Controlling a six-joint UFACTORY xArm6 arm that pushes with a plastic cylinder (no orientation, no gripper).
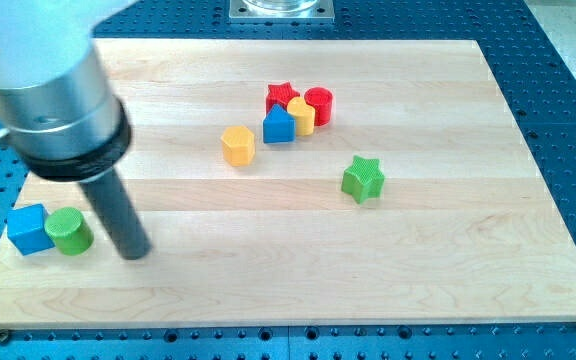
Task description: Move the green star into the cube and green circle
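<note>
The green star (363, 179) lies right of the board's middle. The blue cube (28, 229) and the green circle (70, 231) sit side by side, touching, at the view's lower left near the board's edge. My tip (135, 250) rests on the board just right of the green circle, a small gap apart, and far left of the green star. The rod rises up and left to the large grey arm body.
A yellow hexagon (238, 145) lies above the middle. A cluster near the top holds a red star (282, 96), a red cylinder (319, 104), a yellow block (302, 116) and a blue block (279, 126). The wooden board (448, 280) lies on a blue perforated table.
</note>
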